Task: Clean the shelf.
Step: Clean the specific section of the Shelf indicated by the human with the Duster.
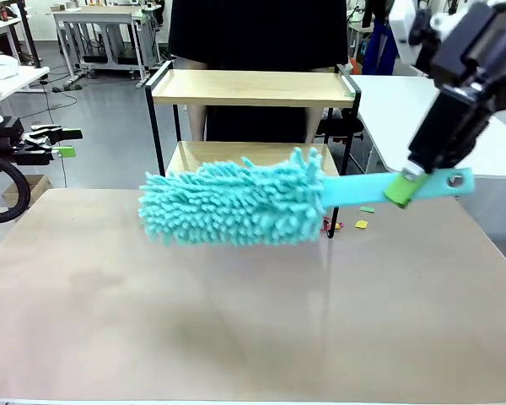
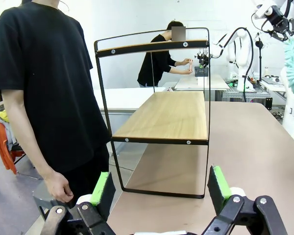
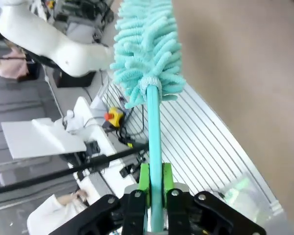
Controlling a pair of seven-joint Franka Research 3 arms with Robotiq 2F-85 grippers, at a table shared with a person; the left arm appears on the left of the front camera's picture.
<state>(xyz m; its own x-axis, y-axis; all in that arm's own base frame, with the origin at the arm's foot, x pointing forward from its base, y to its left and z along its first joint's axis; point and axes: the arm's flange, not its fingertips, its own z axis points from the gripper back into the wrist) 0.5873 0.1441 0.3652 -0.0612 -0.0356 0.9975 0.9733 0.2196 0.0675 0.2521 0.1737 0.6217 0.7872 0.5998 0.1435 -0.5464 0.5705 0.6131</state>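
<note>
Judged step: bringing duster [image 1: 236,202] up to shelf [image 1: 253,87] for wiping. Keep handle level, raise fluffy head onto lower board, sweep end to end, steer clear of thin black frame, then repeat on top board. Pinching teal handle near its end with right fingers [image 3: 144,178]; holding head above bench [image 1: 236,337], just in front of lower board. Shelf at far edge of bench, about mid, beyond the head and apart from right fingers. Left fingers [image 2: 102,188] spread, gripping nothing, by bench's left edge, facing shelf end-on, no contact. Coloured scraps [image 1: 354,221] on bench near shelf's right leg.
</note>
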